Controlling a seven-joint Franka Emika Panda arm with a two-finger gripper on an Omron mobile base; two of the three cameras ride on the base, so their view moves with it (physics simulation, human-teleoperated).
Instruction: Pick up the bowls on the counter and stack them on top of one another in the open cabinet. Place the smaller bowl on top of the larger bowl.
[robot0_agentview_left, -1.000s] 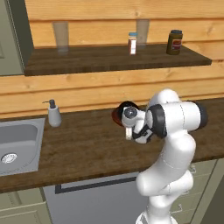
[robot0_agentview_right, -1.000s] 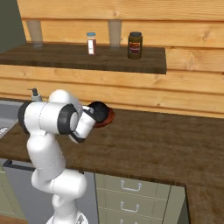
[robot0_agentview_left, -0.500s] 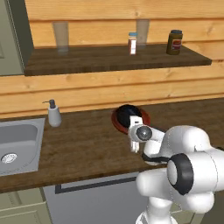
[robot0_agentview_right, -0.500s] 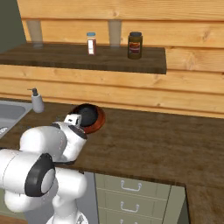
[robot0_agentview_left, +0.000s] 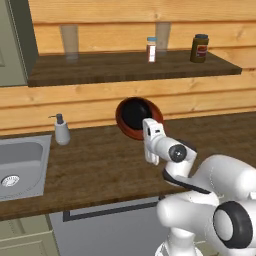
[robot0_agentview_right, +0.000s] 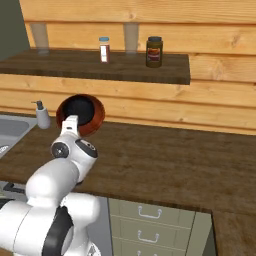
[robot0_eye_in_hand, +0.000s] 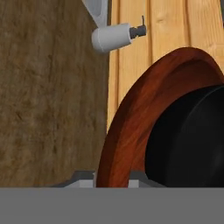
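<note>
**Around the worktop: bystanders on shelf, wall and sink side**

A small white pump soap dispenser (robot0_agentview_left: 61, 131) (robot0_agentview_right: 42, 116) (robot0_eye_in_hand: 114, 36) stands upright near the light wood plank wall (robot0_agentview_left: 90, 102), just beside the inset steel sink (robot0_agentview_left: 20, 162). Up on the shelf, two clear drinking glasses (robot0_agentview_left: 69, 42) (robot0_agentview_left: 162, 35) stand well apart. Between the two glasses, left of a dark brown jar with a red label (robot0_agentview_left: 199, 48) (robot0_agentview_right: 154, 52), is a small white shaker bottle with a blue cap (robot0_agentview_left: 151, 49) (robot0_agentview_right: 104, 49). A grey-green cabinet (robot0_agentview_left: 14, 45) hangs at far left. Below, pale drawers with metal handles (robot0_agentview_right: 150, 220).
</note>
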